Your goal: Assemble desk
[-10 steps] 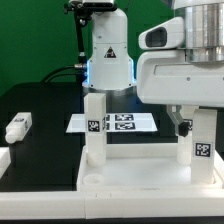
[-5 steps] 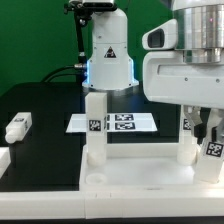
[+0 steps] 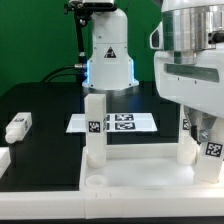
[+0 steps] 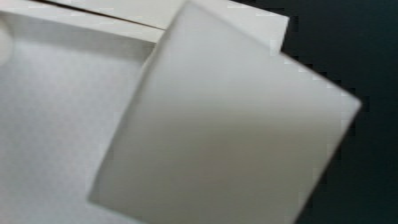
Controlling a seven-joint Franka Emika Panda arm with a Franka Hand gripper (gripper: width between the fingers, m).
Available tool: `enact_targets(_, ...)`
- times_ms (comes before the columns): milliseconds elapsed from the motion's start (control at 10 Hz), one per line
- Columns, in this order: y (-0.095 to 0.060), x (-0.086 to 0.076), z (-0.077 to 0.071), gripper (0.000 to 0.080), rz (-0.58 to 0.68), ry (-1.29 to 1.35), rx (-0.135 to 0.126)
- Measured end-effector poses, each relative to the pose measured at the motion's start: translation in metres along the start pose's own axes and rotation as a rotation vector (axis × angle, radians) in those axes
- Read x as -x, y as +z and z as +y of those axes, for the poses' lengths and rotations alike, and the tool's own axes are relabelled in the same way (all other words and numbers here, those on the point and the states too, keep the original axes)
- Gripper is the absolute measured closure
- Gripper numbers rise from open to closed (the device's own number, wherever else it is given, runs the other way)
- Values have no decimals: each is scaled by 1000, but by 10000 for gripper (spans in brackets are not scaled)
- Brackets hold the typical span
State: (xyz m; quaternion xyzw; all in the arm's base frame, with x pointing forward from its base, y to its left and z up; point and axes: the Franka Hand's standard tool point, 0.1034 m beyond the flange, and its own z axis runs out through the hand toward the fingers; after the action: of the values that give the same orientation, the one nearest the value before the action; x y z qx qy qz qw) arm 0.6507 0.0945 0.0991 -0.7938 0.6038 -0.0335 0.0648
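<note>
The desk top [image 3: 130,170], a white rimmed tray, lies at the front of the exterior view. One white leg [image 3: 95,125] stands upright in its left corner socket. At the right corner stands a white post [image 3: 188,150]. Beside it a tagged leg [image 3: 213,150] leans, tilted. My gripper [image 3: 205,130] hangs low right over that leg under its big white housing, and its jaws look shut; whether they touch the leg is hidden. In the wrist view a pale flat leg face [image 4: 222,120] fills the picture, with no fingers showing. Another leg [image 3: 18,126] lies loose on the black table at the exterior view's left.
The marker board [image 3: 115,122] lies flat behind the desk top, in front of the robot base [image 3: 108,55]. A further white part [image 3: 3,160] is cut off by the exterior view's left edge. A green wall stands at the back.
The gripper housing has turned and the jaws have closed. The tagged leg at the right corner, upright a second ago, now leans further right.
</note>
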Motion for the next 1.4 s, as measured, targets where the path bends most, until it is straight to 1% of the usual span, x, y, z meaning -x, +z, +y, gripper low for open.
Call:
enact_targets(100,0,0,0,798,1,-7,0)
enact_targets(200,-3,-5,-4,798,10,-234,-4)
enact_targets(300,-6,-3,-7,710,7,-429,-10)
enact_targets(400,-14,8,-12,574,-7,-565,4)
enact_targets(500,-20,10,-17,574,6,-637,-18)
enact_targets(600,-18,7,-16,391,9,-691,-13)
enact_targets(700,-18,6,-15,257,12,-762,-10)
enact_targets(800,-17,7,-14,257,1,-755,-3)
enact_targets(900,-18,13,-7,172,-56,-736,36)
enact_targets(1000,-18,18,-4,157,-82,-741,60)
enact_targets(1100,-15,22,0,157,-87,-747,68)
enact_targets(1200,-11,22,4,151,-89,-748,75)
enact_targets(1300,-10,17,5,150,-84,-743,73)
enact_targets(1400,-10,18,5,150,-84,-742,73)
